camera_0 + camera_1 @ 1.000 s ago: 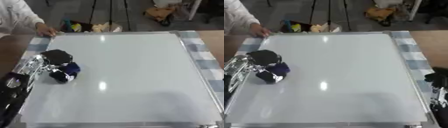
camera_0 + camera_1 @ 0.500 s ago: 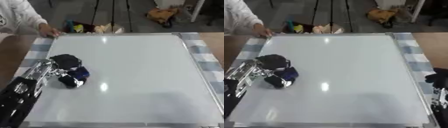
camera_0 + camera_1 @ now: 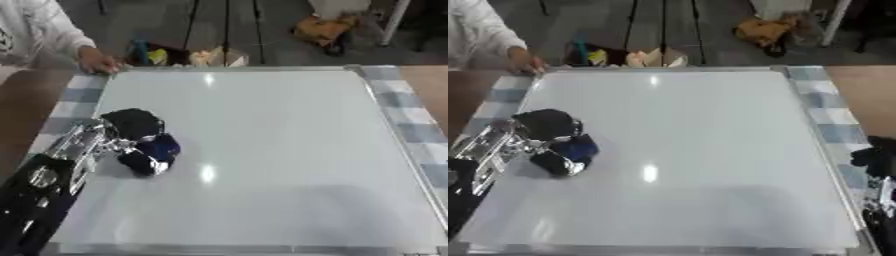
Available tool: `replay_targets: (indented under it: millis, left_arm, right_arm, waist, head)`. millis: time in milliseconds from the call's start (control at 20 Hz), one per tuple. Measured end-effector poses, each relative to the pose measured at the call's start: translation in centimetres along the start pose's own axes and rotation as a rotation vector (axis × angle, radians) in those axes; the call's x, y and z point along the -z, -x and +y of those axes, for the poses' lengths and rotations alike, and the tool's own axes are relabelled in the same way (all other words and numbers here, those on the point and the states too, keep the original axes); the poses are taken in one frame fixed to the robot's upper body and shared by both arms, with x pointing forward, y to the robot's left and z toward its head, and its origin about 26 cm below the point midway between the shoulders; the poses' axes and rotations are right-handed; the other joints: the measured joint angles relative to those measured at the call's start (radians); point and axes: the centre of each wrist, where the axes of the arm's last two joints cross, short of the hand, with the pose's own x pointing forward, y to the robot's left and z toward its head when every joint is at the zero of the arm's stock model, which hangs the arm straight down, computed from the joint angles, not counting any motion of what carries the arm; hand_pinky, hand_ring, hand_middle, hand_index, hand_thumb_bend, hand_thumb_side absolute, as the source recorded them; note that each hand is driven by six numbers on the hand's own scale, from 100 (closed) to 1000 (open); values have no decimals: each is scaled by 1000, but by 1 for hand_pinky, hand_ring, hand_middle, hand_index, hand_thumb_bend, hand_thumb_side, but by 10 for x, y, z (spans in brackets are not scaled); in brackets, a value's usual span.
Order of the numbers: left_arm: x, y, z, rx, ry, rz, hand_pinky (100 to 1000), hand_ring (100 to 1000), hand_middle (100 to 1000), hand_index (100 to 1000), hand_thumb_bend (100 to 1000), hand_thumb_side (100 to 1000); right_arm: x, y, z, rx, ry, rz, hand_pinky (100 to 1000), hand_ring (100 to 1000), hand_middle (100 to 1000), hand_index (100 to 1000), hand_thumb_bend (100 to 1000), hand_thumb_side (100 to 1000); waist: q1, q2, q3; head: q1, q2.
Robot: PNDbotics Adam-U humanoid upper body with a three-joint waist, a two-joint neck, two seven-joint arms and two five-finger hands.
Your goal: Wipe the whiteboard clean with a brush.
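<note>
"Whiteboard (image 3: 289,150) first — where did it lie?"

"Flat on the table (image 3: 26,110) in front of me, filling most of the view, with a checked cloth (image 3: 824,120) showing along its side edges."

"And the brush?"

"The brush (image 3: 150,152) — a dark blue block — sat on the board's left part, near the left edge. My left hand (image 3: 131,131) had its fingers curled round it, pressing it to the surface."

"Your right hand?"

"My right hand (image 3: 878,162) showed only as a dark shape at the right edge, off the board. I could not tell how its fingers stood."

"Anyone else?"

"A person's hand (image 3: 96,62), white-sleeved, rested at the board's far left corner."
</note>
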Motion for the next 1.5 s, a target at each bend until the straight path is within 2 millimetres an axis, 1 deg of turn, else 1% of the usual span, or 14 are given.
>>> replay_targets:
  millis: [250, 600, 1150, 1500]
  left_arm:
    - [-2, 9, -7, -22, -32, 67, 497, 515, 320, 457, 100, 735]
    - [-5, 24, -19, -74, -69, 159, 492, 512, 317, 453, 100, 736]
    - [-16, 47, -28, -137, -85, 262, 483, 506, 311, 449, 100, 733]
    - [-22, 58, -33, -183, -82, 319, 479, 503, 309, 448, 100, 738]
  right_arm:
    - [0, 0, 0, 1, -1, -1, 472, 529, 423, 676, 100, 663]
    - [0, 0, 0, 1, -3, -2, 472, 529, 422, 677, 100, 662]
    - [1, 0, 2, 5, -6, -5, 472, 530, 422, 677, 100, 662]
    - [2, -1, 3, 9, -9, -8, 472, 530, 422, 677, 100, 662]
  waist:
    - [-1, 4, -4]
    - [0, 7, -8]
    - [3, 15, -21]
    - [3, 18, -25]
  head:
    - [0, -8]
    - [-2, -9]
    - [-4, -16]
    - [-4, -16]
